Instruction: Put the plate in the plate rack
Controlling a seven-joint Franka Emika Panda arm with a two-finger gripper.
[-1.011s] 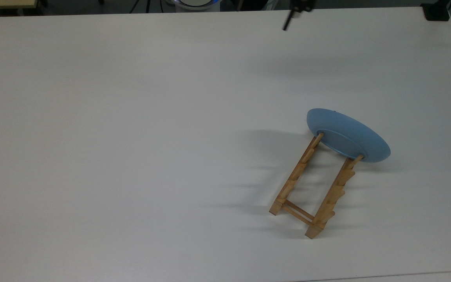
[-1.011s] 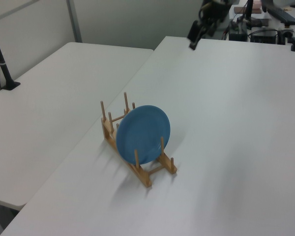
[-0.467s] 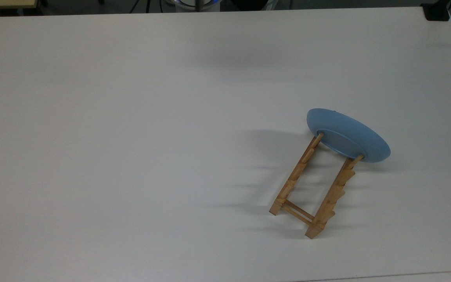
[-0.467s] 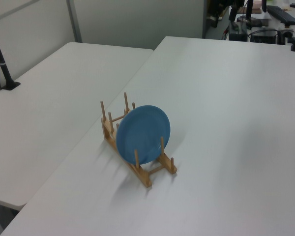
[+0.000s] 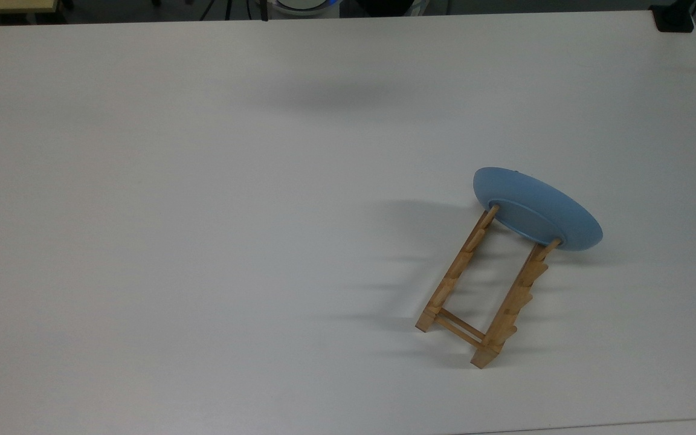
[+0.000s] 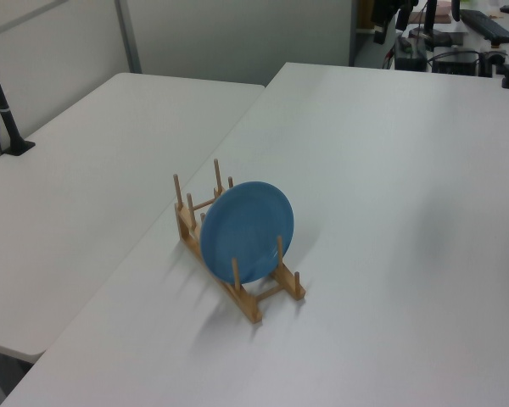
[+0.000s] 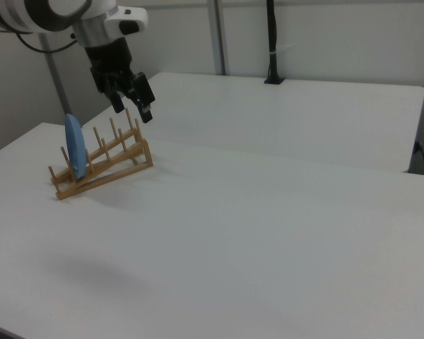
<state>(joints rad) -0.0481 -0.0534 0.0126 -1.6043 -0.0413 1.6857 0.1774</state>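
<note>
Raised in the upper left of the right view, the gripper hangs with its two dark fingers spread apart and nothing between them, tilted down toward the frame's right; it sits clear of the wooden pegs in that view, though how far in depth from them cannot be told.

Nearest in the right view, the white table spreads smooth and matte across the whole lower frame, bare and open; in the top view the same surface runs wide to the frame's left and upper edge, with the work kept to the lower right.

Farther back at the right view's left, the plate rack lies as two light-brown notched rails joined by thin dowels, round pegs standing along them; in the top view it slants from lower middle toward upper right.

At its end the plate stands on edge between pegs, nearly upright and leaning a little; round, light blue, glossy, with a raised rim, it shows face-on in the left view and as a slim ellipse in the top view.
</note>
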